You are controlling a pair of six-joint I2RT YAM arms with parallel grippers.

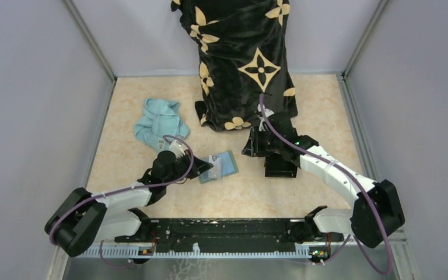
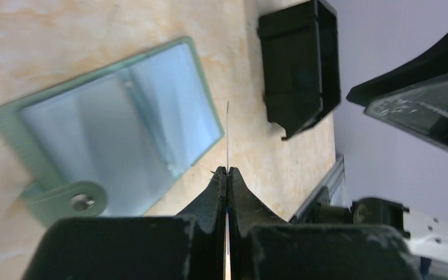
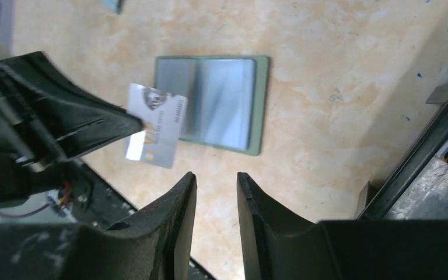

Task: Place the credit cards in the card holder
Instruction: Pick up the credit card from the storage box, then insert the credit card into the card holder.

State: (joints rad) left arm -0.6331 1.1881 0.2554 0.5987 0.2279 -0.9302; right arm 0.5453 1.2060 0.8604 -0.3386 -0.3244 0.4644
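Note:
The sage-green card holder (image 1: 226, 166) lies open and flat on the table, its slots facing up, and it shows in the left wrist view (image 2: 116, 125) and the right wrist view (image 3: 219, 102). My left gripper (image 1: 203, 165) is shut on a pale silvery credit card (image 3: 154, 125), held just above the holder's near-left edge. The card is seen edge-on in the left wrist view (image 2: 227, 131) between the closed fingertips of my left gripper (image 2: 227, 170). My right gripper (image 1: 252, 146) hovers right of the holder, open and empty (image 3: 216, 178). No other cards are clearly visible.
A black square box (image 1: 280, 165) stands on the table under the right arm and also shows in the left wrist view (image 2: 297, 64). A light blue cloth (image 1: 160, 122) lies at the back left. A black cloth with a tan flower pattern (image 1: 245, 64) hangs at the back centre.

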